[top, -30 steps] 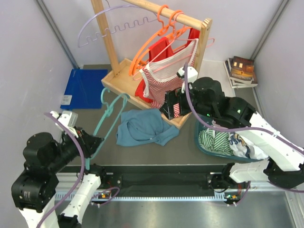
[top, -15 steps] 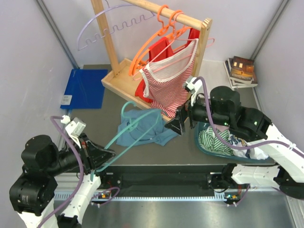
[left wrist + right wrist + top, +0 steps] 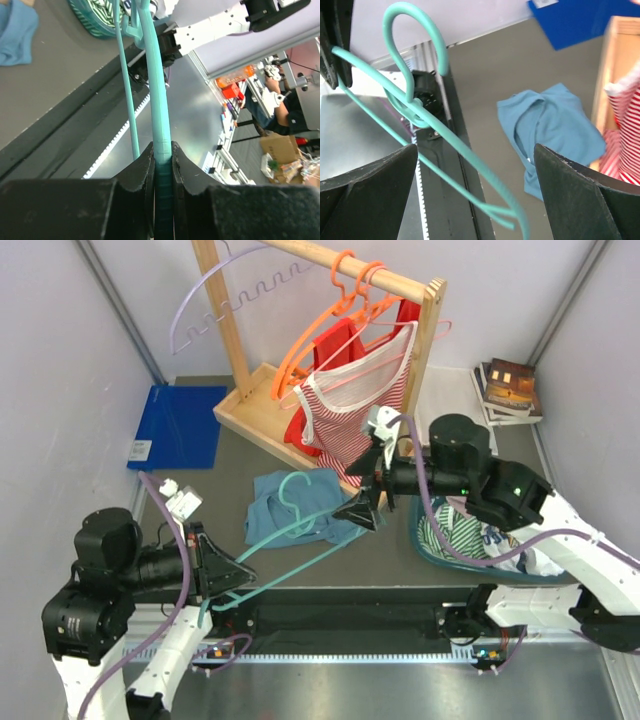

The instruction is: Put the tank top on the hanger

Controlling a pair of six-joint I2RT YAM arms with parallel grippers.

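Observation:
The teal-blue tank top lies crumpled on the grey table in front of the rack. It also shows in the right wrist view and at the top left of the left wrist view. My left gripper is shut on one end of the teal-green hanger and holds it above the table's near edge, hook up. The left wrist view shows the pads clamped on the hanger's arm. My right gripper is open beside the hanger's far end. That end sits between the spread fingers without touching them.
A wooden rack at the back holds orange hangers, a red-and-white striped top, a red top and a lilac notched hanger. A teal basket of clothes is at the right, a blue folder at the left, books at the far right.
My left gripper has swung the hanger right and toward the near edge, over the tank top. My right gripper has moved away from the rack to the hanger's far end.

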